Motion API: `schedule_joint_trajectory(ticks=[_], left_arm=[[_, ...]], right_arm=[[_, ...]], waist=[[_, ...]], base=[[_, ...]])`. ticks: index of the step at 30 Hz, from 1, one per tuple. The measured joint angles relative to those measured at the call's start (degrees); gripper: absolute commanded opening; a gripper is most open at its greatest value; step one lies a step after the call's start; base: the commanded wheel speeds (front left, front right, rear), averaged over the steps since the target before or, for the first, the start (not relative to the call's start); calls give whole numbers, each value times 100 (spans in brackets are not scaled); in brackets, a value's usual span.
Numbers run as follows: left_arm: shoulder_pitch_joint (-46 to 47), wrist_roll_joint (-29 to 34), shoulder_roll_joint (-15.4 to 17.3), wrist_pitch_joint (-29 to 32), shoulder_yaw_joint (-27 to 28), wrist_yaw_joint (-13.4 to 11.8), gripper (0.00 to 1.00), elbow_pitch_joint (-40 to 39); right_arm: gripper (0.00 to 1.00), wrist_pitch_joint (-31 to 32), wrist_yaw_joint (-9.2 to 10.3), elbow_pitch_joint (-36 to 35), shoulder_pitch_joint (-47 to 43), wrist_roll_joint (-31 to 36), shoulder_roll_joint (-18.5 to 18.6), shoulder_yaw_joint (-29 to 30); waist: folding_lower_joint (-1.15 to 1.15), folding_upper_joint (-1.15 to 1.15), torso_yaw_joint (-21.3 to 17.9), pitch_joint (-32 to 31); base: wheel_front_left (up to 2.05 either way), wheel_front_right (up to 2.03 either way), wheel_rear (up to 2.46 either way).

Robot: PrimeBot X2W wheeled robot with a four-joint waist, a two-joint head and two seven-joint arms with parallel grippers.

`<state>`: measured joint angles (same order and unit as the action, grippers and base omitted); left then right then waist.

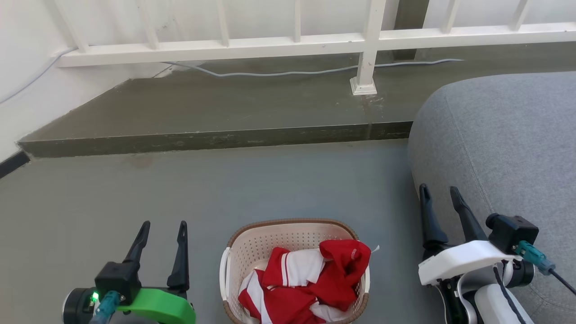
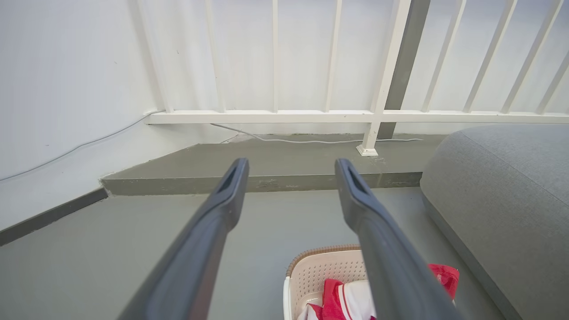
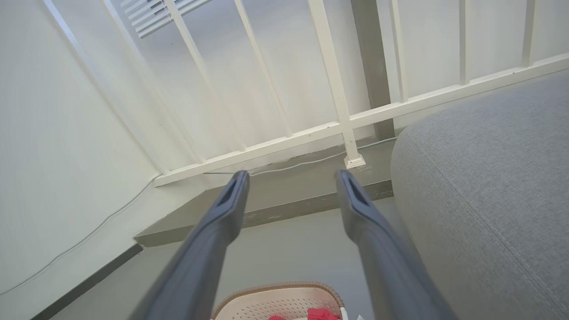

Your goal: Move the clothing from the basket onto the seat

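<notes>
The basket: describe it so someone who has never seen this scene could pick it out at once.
Start from the big grey sofa on the robot's right; on the grey floor just left of it stands the basket. It is small, cream, perforated plastic with a brown woven-look rim, and it alone holds crumpled red-and-white clothing.

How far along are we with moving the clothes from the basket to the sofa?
Nothing looks done: the clothes are piled in the basket, none on the visible part of the sofa. Nothing is in hand: the left gripper and right gripper hang open and empty either side of the basket. Left: lift every garment to the sofa.
</notes>
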<state>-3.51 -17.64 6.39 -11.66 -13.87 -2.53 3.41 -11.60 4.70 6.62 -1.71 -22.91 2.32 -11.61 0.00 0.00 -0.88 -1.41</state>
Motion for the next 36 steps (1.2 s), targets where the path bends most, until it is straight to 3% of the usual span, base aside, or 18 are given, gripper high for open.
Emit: schedule_joint_trajectory(ticks=[14, 36], left_arm=[[-46, 955, 45, -260, -152, -86, 100, -130], [-60, 955, 53, -260, -103, -86, 100, -122]], right_arm=[[100, -276, 194, -236, -3, 1091, 21, -187], [100, -282, 196, -255, -16, 1145, 23, -166]], waist=[[0, 0, -21, -9], [0, 0, 28, -1]], base=[[0, 0, 0], [0, 0, 0]])
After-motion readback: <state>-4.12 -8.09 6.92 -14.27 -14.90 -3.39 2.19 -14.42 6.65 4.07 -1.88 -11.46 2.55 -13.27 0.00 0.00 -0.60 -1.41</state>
